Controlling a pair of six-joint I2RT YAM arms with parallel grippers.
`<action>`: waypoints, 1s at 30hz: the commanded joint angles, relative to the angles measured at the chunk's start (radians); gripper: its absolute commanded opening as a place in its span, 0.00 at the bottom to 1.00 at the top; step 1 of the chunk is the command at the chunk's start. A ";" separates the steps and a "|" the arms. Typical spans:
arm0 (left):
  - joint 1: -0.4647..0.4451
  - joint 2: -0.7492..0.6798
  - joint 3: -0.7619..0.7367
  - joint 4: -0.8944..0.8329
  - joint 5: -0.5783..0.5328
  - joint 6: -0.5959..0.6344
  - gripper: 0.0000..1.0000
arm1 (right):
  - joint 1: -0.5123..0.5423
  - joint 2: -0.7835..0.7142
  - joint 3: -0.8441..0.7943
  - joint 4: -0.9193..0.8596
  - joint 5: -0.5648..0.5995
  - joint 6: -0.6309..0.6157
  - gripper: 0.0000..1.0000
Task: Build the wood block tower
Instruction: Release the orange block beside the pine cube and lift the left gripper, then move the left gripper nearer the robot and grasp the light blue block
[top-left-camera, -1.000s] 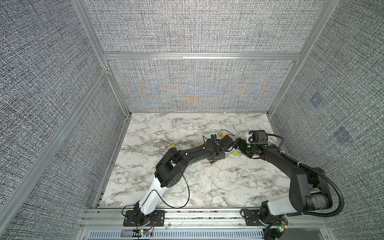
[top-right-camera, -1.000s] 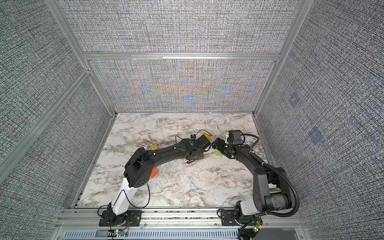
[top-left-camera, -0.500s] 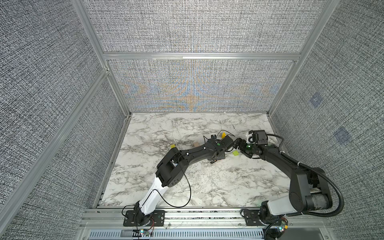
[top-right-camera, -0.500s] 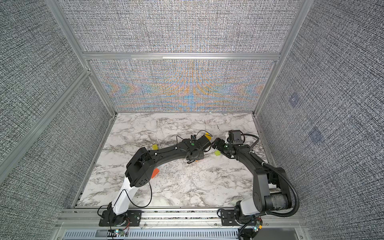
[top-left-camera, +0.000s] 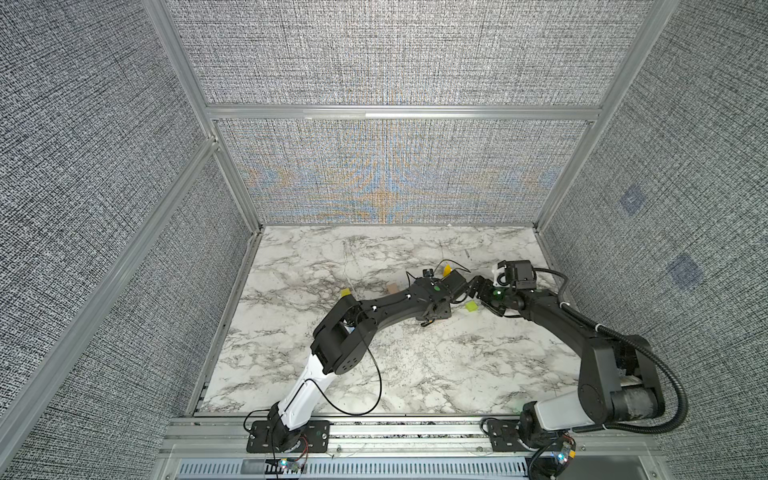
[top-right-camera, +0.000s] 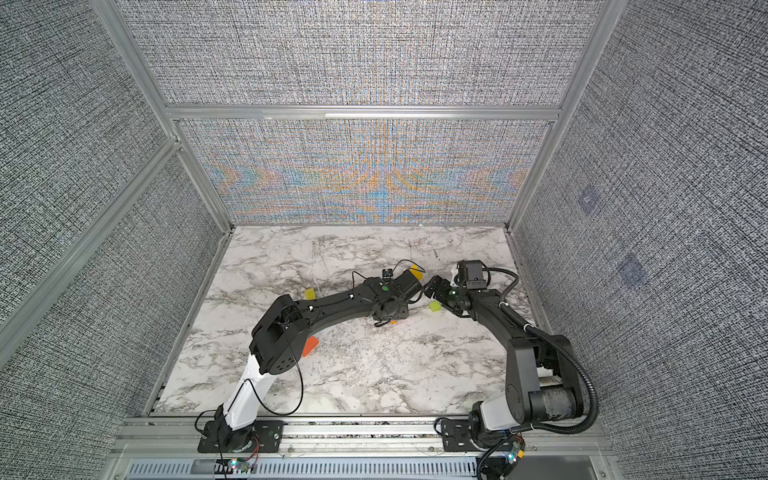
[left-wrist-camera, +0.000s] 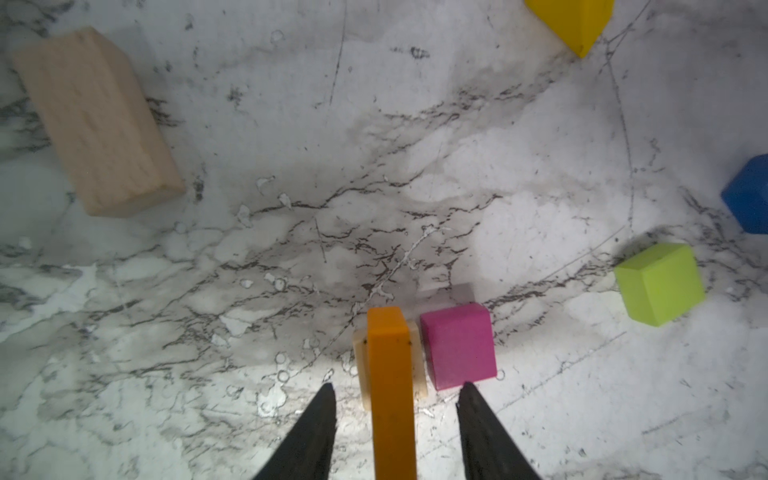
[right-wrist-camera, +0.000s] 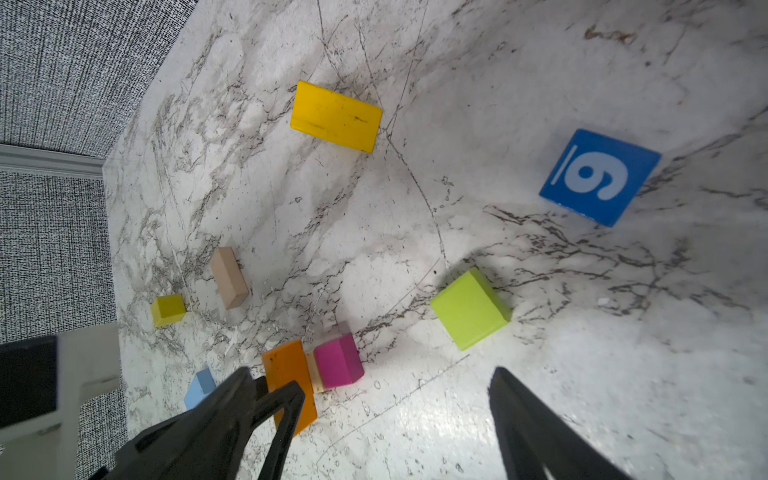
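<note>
**Left pincer released astride the orange bar**

The left pincer (left-wrist-camera: 397, 384) stands partly open. Its two black tapered fingers flank the orange bar (left-wrist-camera: 390, 374) with a gap on each side, so it grips nothing. The smooth painted bar lies over a pale bare-wood piece (left-wrist-camera: 360, 361), and a matte magenta cube (left-wrist-camera: 457, 345) sits just beside them. This low start of the tower (right-wrist-camera: 316, 370) is right of the middle of the table (top-left-camera: 415, 374), hidden beneath the left wrist in both top views.

The right pincer (top-left-camera: 478, 288) gapes wide and empty, close to the left one, almost tip to tip.

The left arm rises from its near-left base, bends at the elbow and stretches far and right past the middle. The right arm arches from its near-right base and leans left.

Loose on the veined marble lie:
- a lime green cube (left-wrist-camera: 660, 282)
- a blue cube with a white numeral (right-wrist-camera: 600, 176)
- a scuffed yellow block (right-wrist-camera: 336, 116)
- a grained bare-wood bar (left-wrist-camera: 97, 124)
- a small yellow cube (right-wrist-camera: 167, 309)
- a light blue block (right-wrist-camera: 199, 386)
</note>
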 joint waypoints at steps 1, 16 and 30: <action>-0.002 -0.043 0.013 -0.045 -0.037 0.048 0.61 | 0.000 -0.009 -0.001 0.012 -0.002 -0.020 0.92; 0.076 -0.397 -0.217 -0.308 -0.176 -0.035 0.95 | 0.001 -0.040 -0.021 0.031 -0.016 -0.061 0.96; 0.272 -0.564 -0.622 -0.107 -0.033 -0.070 0.96 | 0.011 0.004 -0.011 0.053 -0.046 -0.056 0.96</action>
